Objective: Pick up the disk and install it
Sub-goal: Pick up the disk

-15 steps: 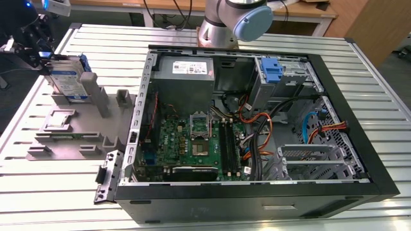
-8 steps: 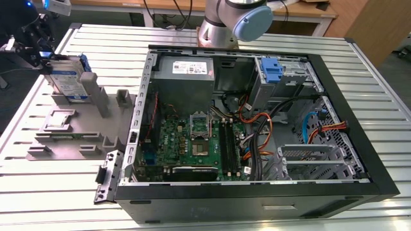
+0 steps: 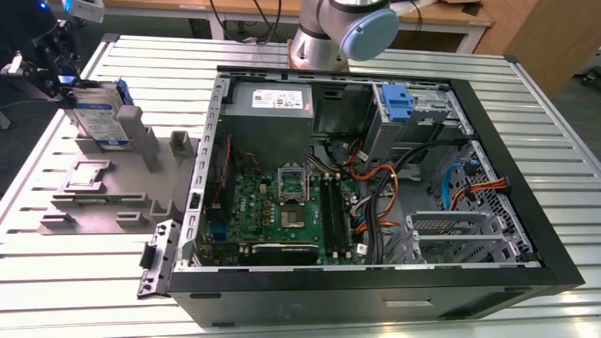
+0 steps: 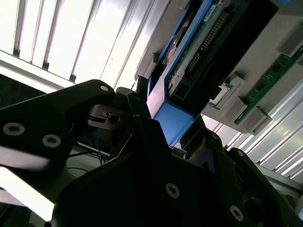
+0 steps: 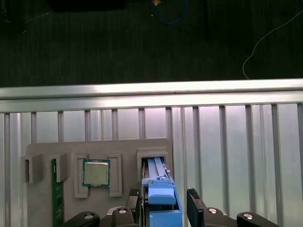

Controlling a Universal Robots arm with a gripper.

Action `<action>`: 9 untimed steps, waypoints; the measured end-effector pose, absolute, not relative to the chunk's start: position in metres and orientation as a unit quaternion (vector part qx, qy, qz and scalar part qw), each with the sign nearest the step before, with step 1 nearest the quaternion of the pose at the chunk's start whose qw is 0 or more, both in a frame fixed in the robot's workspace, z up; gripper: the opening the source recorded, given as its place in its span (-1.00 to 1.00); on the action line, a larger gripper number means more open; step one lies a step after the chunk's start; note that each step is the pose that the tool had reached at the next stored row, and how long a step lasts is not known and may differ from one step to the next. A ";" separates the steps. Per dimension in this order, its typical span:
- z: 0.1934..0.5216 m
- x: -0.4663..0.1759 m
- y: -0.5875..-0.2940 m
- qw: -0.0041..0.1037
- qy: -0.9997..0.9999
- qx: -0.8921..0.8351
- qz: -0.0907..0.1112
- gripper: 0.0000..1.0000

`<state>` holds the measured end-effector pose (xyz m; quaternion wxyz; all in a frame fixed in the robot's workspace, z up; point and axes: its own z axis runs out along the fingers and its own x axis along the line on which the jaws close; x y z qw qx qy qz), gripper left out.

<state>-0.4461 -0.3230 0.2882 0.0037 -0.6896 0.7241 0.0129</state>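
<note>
In the exterior view my gripper (image 3: 64, 77) hangs at the exterior view's left, against the top of the disk (image 3: 101, 116). The disk stands upright in a grey holder (image 3: 103, 190) on the slatted table (image 3: 56, 296), well apart from the open computer case (image 3: 376, 289).

In the second wrist view the disk's (image 4: 161, 101) blue frame runs between my dark fingers (image 4: 137, 101).

In the first wrist view the disk (image 5: 161, 201) sits in the holder's slot (image 5: 154, 153), beside a chip (image 5: 96, 172). My jaws are released, one on each side of it, with a thin gap on one side.
</note>
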 end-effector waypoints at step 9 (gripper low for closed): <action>0.288 -0.446 -0.323 0.004 0.724 -0.690 0.013 0.03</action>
